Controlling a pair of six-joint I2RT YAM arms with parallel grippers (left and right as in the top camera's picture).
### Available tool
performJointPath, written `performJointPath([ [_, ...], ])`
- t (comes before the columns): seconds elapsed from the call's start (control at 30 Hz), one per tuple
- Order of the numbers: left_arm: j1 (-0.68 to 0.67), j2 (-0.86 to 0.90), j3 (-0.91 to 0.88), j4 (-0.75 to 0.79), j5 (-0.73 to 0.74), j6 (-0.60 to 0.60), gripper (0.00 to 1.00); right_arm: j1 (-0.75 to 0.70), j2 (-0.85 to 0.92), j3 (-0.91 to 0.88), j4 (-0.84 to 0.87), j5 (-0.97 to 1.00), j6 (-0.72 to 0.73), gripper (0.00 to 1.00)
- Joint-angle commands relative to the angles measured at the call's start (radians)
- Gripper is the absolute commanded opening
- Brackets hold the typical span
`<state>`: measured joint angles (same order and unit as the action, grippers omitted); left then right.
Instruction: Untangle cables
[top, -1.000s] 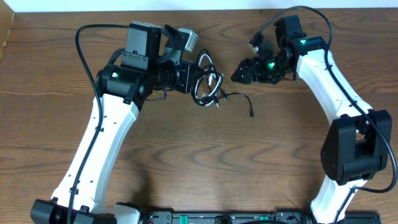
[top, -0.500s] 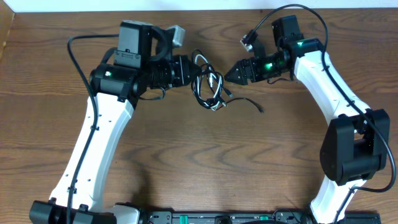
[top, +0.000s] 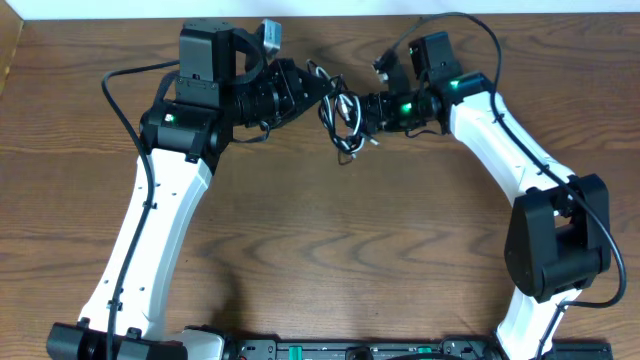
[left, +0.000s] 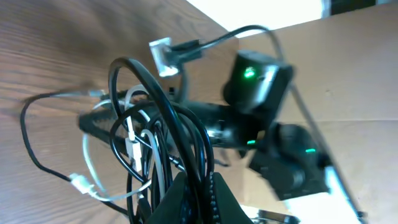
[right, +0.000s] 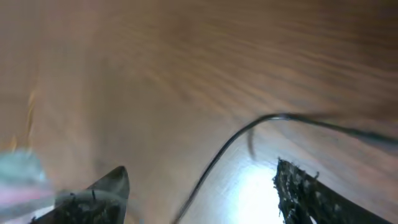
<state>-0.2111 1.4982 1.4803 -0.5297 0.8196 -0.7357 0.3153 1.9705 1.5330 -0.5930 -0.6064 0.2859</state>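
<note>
My left pincer (left: 196, 198) is pressed tight on the cables (top: 346, 122), with several strands nipped together right at the fingertips, and the whole knot hangs off it in loops. The black cord (left: 163, 99) arches over the top. The white cord (left: 93, 177) trails below the left pincer's grip, its small plug dangling free. The bundle sits just past the left pincer's tip, above the wooden table (top: 330, 240). I can't tell whether the lowest loops touch the wood.

And here's my right pincer (top: 370, 106), nosed in at the side of the bundle facing away from the left pincer, so the tangle sits between the two. Its fingers (right: 93, 193) are spread, and the right wrist view shows one thin black strand (right: 214, 158) running through the gap between them, not yet pinched.

I read this as the pick-a-strand step: one side anchored, the other about to take hold, nothing separated so far.

The next move, to my mind, is to close the right pincer on that single black strand and nothing else. Then I draw it away from the left pincer, slowly, watching that the white loops slide off rather than cinch. The risk is catching two cords at once, or tugging the knot tighter.
</note>
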Motion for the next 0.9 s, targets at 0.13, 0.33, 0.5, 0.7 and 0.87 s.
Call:
performJointPath([
  [0.13, 0.003, 0.0, 0.011, 0.04, 0.063, -0.074, 0.07, -0.032, 0.006, -0.097, 0.103, 0.013, 0.163, 0.7],
  [0.33, 0.034, 0.0, 0.011, 0.041, 0.051, -0.038, 0.07, -0.07, 0.006, -0.105, 0.0, 0.15, 0.163, 0.5],
  [0.5, 0.079, 0.0, 0.011, 0.041, 0.052, -0.012, 0.07, -0.138, 0.006, -0.105, -0.192, 0.422, 0.174, 0.48],
  [0.7, 0.079, 0.0, 0.011, 0.04, 0.053, 0.099, 0.07, -0.193, 0.005, -0.105, -0.257, 0.405, 0.113, 0.51],
  [0.87, 0.069, 0.0, 0.011, 0.008, 0.053, 0.251, 0.07, -0.2, -0.013, -0.068, -0.272, 0.183, -0.075, 0.61],
])
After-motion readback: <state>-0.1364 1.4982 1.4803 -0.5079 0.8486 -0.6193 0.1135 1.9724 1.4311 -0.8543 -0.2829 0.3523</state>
